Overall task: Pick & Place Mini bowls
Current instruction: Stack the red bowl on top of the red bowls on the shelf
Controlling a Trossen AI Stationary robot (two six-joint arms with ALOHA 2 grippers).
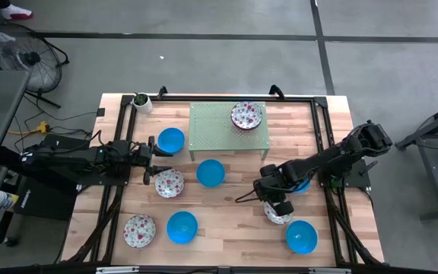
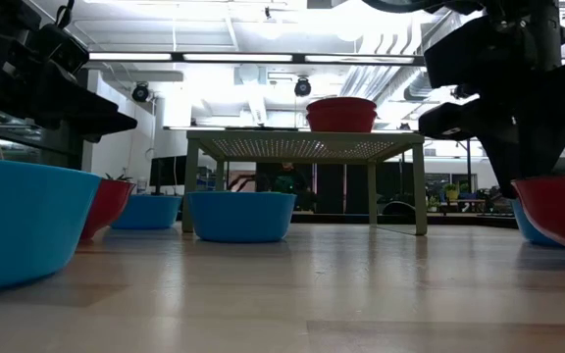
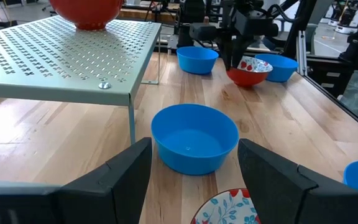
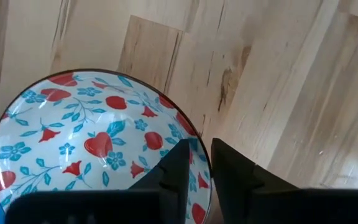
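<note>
At the table's left side, your left gripper (image 1: pixel 147 158) waited with fingers partly open beside a floral bowl (image 1: pixel 169 183) and a blue bowl (image 1: pixel 171 139). Right of the green perforated stand (image 1: pixel 215 129), your right gripper (image 1: pixel 279 207) pinched the rim of another floral mini bowl (image 4: pixel 98 146) on the wood.

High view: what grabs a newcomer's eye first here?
The right gripper pinching the rim of a floral bowl at the table's right front. Next, the green rack at the back centre carrying another floral bowl, with blue bowls scattered around.
</note>
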